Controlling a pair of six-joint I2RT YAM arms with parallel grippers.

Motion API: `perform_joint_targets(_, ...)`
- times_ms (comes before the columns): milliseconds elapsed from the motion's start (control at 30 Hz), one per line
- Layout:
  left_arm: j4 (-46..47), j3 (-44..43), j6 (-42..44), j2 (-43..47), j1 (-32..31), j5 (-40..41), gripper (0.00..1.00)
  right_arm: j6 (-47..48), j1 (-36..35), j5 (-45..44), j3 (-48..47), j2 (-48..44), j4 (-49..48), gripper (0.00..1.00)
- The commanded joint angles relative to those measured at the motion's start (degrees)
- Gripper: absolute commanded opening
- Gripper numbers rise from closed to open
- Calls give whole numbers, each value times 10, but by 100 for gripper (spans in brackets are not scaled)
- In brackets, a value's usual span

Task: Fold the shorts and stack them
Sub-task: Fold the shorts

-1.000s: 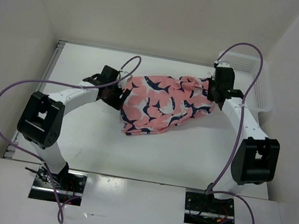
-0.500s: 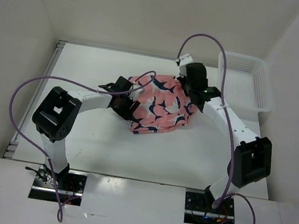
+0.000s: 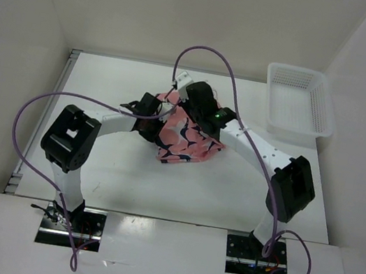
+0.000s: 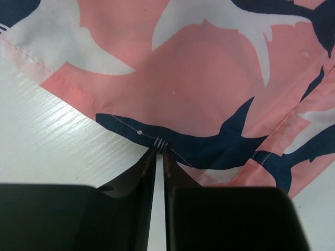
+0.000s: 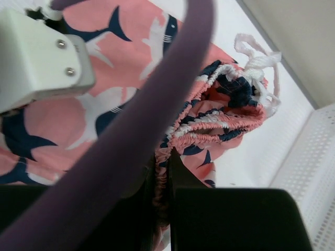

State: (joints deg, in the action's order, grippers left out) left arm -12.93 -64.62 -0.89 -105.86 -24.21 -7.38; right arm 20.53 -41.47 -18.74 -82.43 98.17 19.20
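the shorts (image 3: 192, 142) lie bunched and partly doubled over near the middle of the table (image 3: 112, 174), a little toward its far edge and well apart from the white mesh basket (image 3: 296, 100) at the far right corner. the left end effector (image 4: 160, 148) is at their left side, jaws drawn to a thin slit, tips pinching the stitched hem. the right end effector (image 5: 162, 167) is clamped on the gathered waistband, with the white drawstring (image 5: 259, 63) loose beyond it.

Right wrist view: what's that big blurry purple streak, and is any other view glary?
Right wrist view: the streak is the purple cable, close to the lens and out of focus; the shorts behind are sharp. Left wrist view: mild glare on the table.
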Motion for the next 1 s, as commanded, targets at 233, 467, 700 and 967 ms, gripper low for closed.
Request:
perform_joint_targets(233, -26, -23, 9, 28, 28, -31, 2, -127, -41, 19, -95, 68, -28, 0)
perform_joint_targets(467, -67, -42, 9, 76, 83, -170, 9, -162, -41, 13, -108, 81, -28, 0)
perform_joint_targets(700, -72, -53, 9, 87, 94, -237, 38, -151, -41, 24, -120, 69, -22, 0)
perform_joint_targets(967, -84, -91, 9, 69, 102, -217, 67, -125, -41, -1, -120, 59, -29, 0)
